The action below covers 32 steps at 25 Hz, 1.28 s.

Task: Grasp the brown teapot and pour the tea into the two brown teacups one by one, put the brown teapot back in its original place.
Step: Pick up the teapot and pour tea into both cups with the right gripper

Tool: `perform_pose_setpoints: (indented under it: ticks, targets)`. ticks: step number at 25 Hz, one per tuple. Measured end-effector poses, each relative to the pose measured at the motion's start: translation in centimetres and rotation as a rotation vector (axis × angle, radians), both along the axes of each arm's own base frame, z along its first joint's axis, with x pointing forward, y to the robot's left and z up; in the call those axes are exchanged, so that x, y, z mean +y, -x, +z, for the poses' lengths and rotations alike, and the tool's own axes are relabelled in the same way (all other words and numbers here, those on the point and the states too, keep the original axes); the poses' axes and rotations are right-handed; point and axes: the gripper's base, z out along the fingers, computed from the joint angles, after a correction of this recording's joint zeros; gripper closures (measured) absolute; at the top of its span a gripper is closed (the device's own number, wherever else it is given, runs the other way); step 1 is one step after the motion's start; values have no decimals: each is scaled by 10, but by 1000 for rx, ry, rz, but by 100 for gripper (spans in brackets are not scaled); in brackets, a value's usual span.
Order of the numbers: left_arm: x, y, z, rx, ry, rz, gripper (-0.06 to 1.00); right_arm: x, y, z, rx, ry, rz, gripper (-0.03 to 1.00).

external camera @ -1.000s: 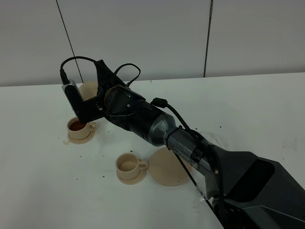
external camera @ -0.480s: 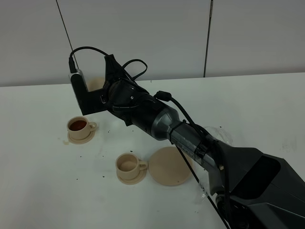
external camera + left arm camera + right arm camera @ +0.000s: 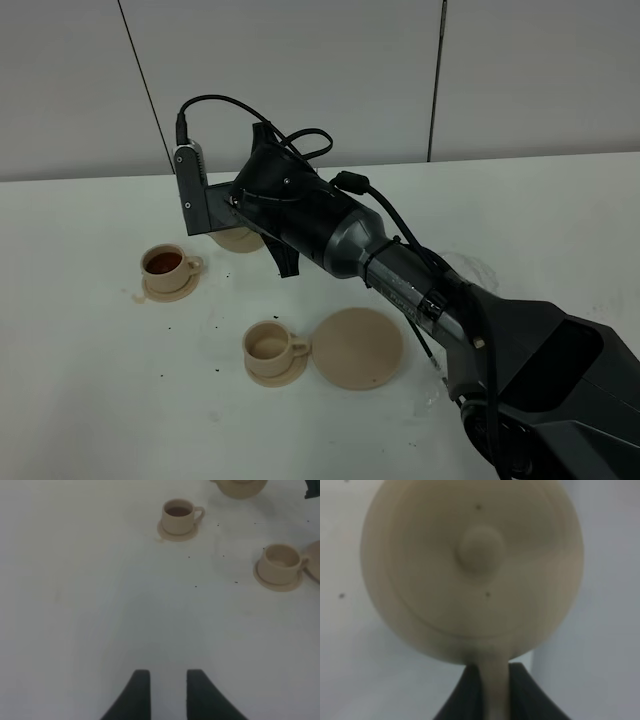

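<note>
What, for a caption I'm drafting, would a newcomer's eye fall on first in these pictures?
The big black right arm reaches across the white table, its right gripper clamped on the handle of the brown teapot. Next comes the far-left teacup holding dark tea, while the nearer teacup looks unfilled beside the bare wide saucer.
</note>
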Motion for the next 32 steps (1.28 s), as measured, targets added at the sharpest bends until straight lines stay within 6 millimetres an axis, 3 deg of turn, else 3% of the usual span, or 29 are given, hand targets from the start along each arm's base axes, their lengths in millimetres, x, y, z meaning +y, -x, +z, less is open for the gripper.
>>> perform_pose_setpoints:
  ticks: [8, 18, 32]
  targets:
    - [0, 0, 0, 0, 0, 0, 70, -1, 10, 7, 136, -35, -20, 87]
    - [0, 0, 0, 0, 0, 0, 70, -1, 23, 0, 309, -41, -42, 87]
    - [0, 0, 0, 0, 0, 0, 70, 9, 28, 1, 363, -153, 5, 87]
